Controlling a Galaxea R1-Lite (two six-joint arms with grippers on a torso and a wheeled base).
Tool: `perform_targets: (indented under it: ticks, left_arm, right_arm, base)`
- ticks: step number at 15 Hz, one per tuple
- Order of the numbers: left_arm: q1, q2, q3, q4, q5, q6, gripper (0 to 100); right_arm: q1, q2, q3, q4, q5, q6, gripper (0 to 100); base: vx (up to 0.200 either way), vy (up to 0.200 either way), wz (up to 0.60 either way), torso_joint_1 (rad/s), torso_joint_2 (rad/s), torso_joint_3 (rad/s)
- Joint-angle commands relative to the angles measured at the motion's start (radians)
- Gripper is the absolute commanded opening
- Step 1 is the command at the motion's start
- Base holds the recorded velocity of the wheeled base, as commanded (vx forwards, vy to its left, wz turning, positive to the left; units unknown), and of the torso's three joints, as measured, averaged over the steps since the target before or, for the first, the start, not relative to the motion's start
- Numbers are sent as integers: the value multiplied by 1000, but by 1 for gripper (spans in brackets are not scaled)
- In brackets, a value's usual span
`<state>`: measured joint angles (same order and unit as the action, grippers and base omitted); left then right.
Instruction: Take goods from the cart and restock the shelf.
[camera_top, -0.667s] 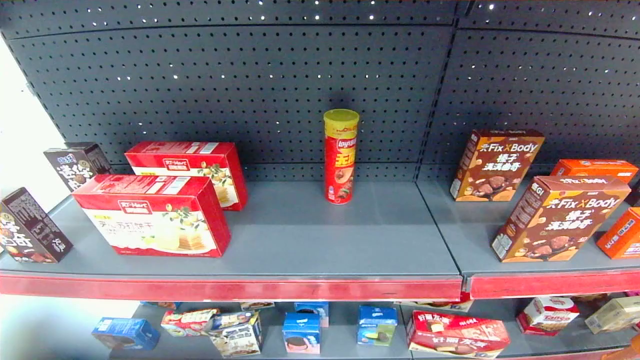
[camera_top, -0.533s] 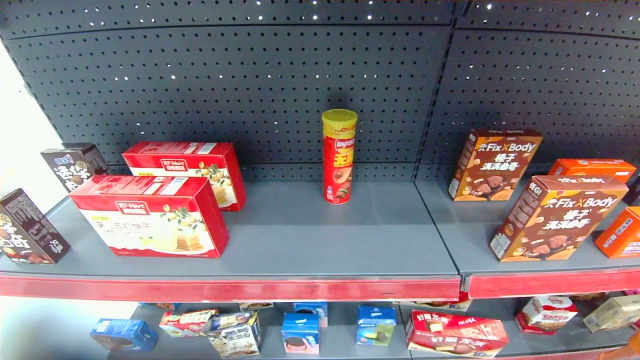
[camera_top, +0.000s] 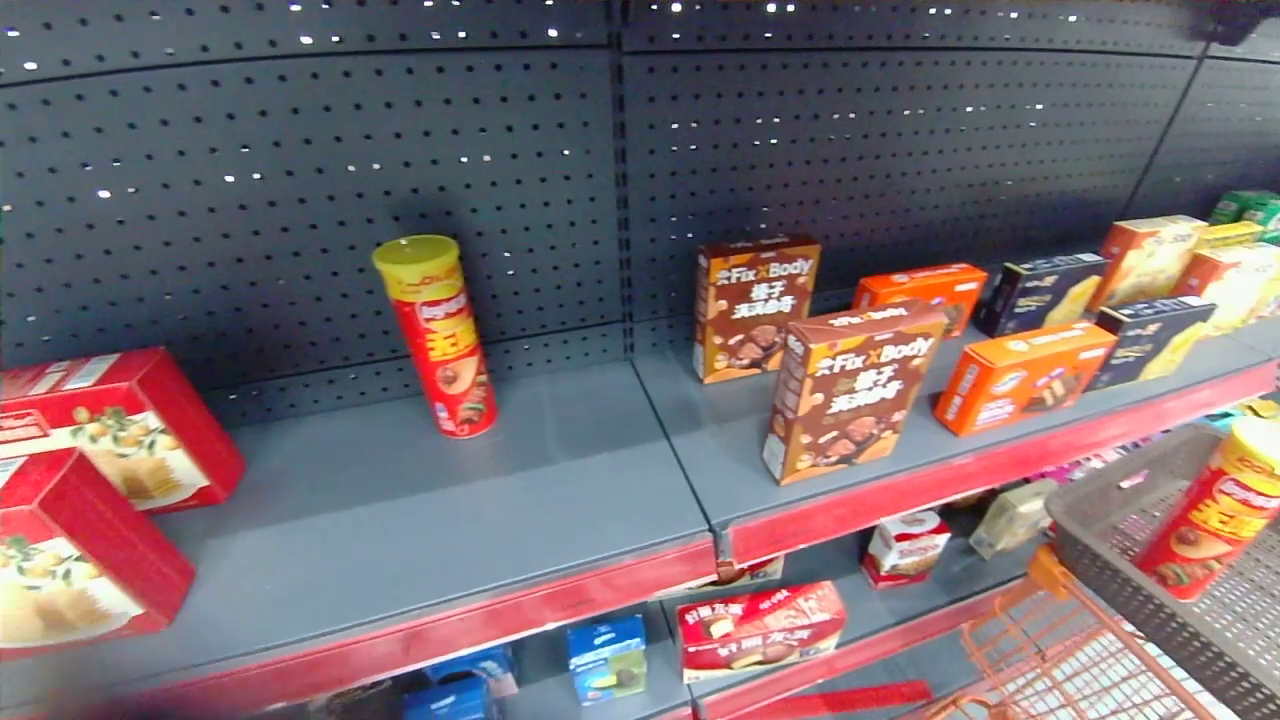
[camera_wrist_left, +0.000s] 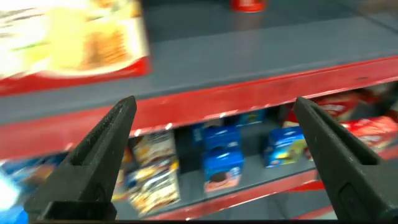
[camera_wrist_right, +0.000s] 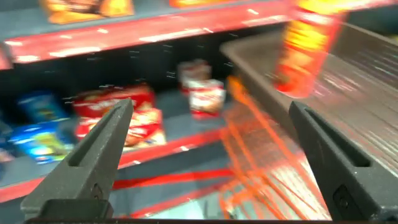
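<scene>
A can (camera_top: 436, 335) stands far back on the shelf (camera_top: 420, 500), where it stood before. A second can (camera_top: 1212, 510) waits in the cart (camera_top: 1110, 555), near right. The left tool (camera_wrist_left: 216, 107) and right tool (camera_wrist_right: 211, 107) gape wide, empty.

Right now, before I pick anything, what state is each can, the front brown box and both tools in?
Shelf can: standing on the shelf, lid on.
Cart can: standing in the basket, lid on, not gripped.
Front brown box: upright, closed, near the shelf edge.
Left tool: open, empty.
Right tool: open, empty.
</scene>
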<state>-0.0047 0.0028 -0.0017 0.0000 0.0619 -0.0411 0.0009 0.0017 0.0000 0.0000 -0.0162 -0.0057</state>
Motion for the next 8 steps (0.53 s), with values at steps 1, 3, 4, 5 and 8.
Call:
perform_targets:
  ticks: [1, 3, 4, 5, 8]
  left_arm:
    - [0, 0, 0, 0, 1, 0, 100]
    - [0, 2, 0, 0, -1, 0, 100]
    - [0, 0, 0, 0, -1, 0, 100]
    - [0, 0, 0, 0, -1, 0, 100]
    - [0, 2, 0, 0, 1, 0, 100]
  right_arm:
    - [1, 1, 0, 0, 1, 0, 100]
    - [1, 1, 0, 0, -1, 0, 100]
    - [1, 1, 0, 0, -1, 0, 100]
    - [1, 1, 0, 0, 1, 0, 100]
    - [1, 1, 0, 0, -1, 0, 100]
  base:
    - [0, 0, -600, 12, 2, 7]
    - [0, 0, -600, 0, 7, 2]
    - [0, 0, -600, 7, 7, 2]
    - [0, 0, -600, 2, 12, -7]
    - [0, 0, -600, 4, 6, -2]
